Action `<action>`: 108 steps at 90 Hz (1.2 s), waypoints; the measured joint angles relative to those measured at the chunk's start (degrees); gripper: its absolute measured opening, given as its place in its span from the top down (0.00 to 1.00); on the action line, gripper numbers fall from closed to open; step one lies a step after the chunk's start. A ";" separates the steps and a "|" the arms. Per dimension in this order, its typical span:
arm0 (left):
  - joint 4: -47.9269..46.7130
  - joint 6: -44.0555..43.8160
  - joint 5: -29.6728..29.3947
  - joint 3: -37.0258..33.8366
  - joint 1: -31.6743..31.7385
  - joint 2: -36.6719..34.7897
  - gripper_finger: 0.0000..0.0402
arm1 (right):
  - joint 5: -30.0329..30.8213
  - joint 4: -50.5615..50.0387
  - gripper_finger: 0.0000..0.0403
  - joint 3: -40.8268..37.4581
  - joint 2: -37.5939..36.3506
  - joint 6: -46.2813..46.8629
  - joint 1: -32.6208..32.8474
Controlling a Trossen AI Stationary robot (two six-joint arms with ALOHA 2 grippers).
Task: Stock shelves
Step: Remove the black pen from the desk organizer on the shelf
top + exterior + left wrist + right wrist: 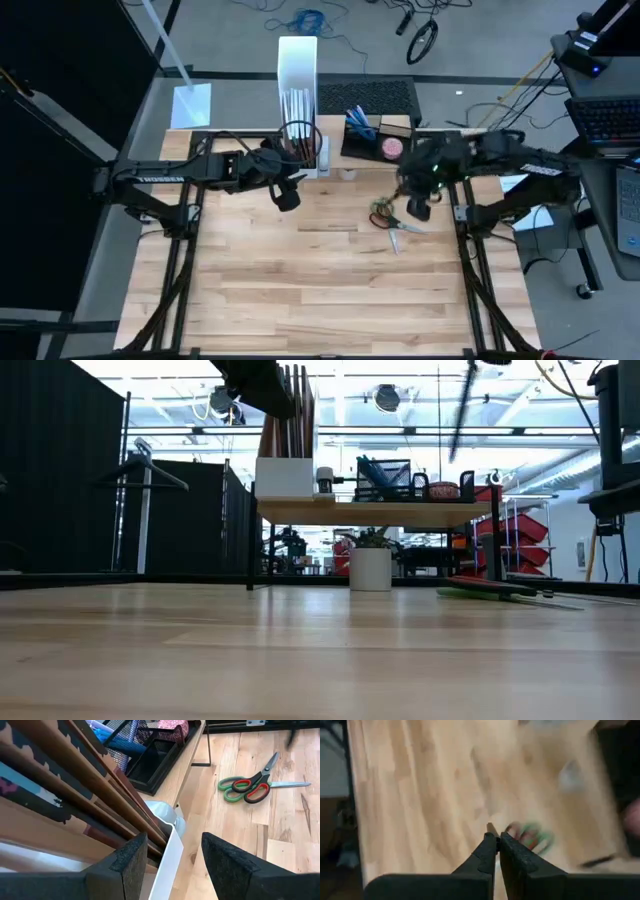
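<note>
The shelves stand at the table's far edge, a light-wood top on black legs. On the top sit a white file box with brown folders and a black mesh tray. My left gripper is open above the box's near end, whose white wall shows between its fingers; whether they touch it I cannot tell. My right gripper hovers right of centre, over two pairs of scissors lying flat on the table. It is shut on a thin dark stick, a pen or pencil. My right gripper pinches the thin stick between its two fingers; only a small pale tip shows past the fingertips. The stick hangs below the gripper, a little tilted and clear of the table, in front of the shelves' right end.
A small white pot with a plant stands on the table under the shelves. The tray holds blue pens and a pink round thing. Bare wood takes up the table's near half.
</note>
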 joint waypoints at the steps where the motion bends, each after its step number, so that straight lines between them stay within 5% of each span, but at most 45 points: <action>1: 0.01 -0.01 0.00 0.00 0.00 -0.01 0.56 | -0.48 0.01 1.00 -0.66 -0.01 0.63 0.27; 36: 0.02 0.01 0.00 0.00 0.00 0.00 0.56 | -24.09 8.14 1.00 -27.78 0.03 20.50 5.58; 53: 0.02 0.03 0.00 0.00 -0.02 0.00 0.56 | -28.24 19.79 1.00 -42.78 0.03 24.02 5.65; 84: 0.03 0.06 0.00 0.00 -0.02 0.00 0.56 | -14.14 27.15 0.97 -57.58 0.03 31.57 4.73; 108: 0.04 0.06 0.02 0.00 -0.02 0.00 0.56 | -12.63 26.87 0.76 -57.78 -0.18 32.36 4.72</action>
